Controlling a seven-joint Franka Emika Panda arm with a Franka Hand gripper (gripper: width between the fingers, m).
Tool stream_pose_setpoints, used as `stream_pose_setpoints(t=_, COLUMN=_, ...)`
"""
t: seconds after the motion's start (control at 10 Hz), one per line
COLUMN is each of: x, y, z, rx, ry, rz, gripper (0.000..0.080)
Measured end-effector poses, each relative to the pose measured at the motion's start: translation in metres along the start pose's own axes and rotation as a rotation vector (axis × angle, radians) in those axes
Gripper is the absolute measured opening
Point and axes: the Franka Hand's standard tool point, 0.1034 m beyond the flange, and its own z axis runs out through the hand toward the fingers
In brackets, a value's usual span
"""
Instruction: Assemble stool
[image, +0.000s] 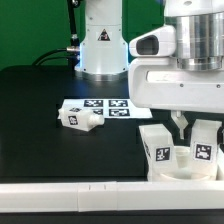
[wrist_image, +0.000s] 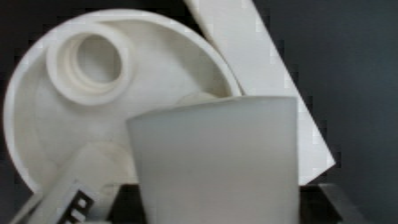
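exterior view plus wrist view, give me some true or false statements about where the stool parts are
1. A small white blocky plastic leg lies beside the flat white marker board. True.
2. The large white gripper hangs over the marker board. False: it is low at the exterior view's right, among tagged white parts.
3. The wrist view shows the round white disc seat with a round socket. True.
4. The table is white. False: it is black.

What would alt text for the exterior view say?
A white robot pincer hangs low over tagged white stool parts on the black table, at the exterior view's right. A loose tagged leg lies at the marker board's end.
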Motion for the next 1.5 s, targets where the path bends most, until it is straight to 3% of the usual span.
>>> stream_pose_setpoints(t=0.2, x=-0.0002, y=-0.0001, z=0.0001, rx=0.001, ry=-0.001, rz=0.123, gripper=0.0340)
stream_pose_setpoints(t=0.4, x=-0.0018, y=-0.0043, z=-0.0025, rx=0.010, ry=-0.008, rz=0.471, gripper=0.0340)
stream_pose_setpoints(t=0.6, x=0.0042, y=-0.0015, z=-0.0015, rx=0.076, ry=-0.039, rz=0.846, gripper=0.0340)
stream_pose_setpoints(t=1.0, x=0.0002, y=-0.0056, z=0.0001, rx=0.078, ry=-0.056, rz=1.081, gripper=0.0340)
stream_pose_setpoints(t=1.2, x=0.0061, y=-0.0090, z=-0.0001, rx=0.169, ry=-0.059, rz=1.430, gripper=0.0340)
stream_pose_setpoints(t=1.3, x=0.0074, y=-0.0073, z=0.0004, rx=0.201, ry=-0.060, rz=1.490, gripper=0.0340)
stream_pose_setpoints(t=1.5, x=0.0063, y=-0.0074, z=0.0011, rx=0.196, ry=-0.057, rz=1.436, gripper=0.0375)
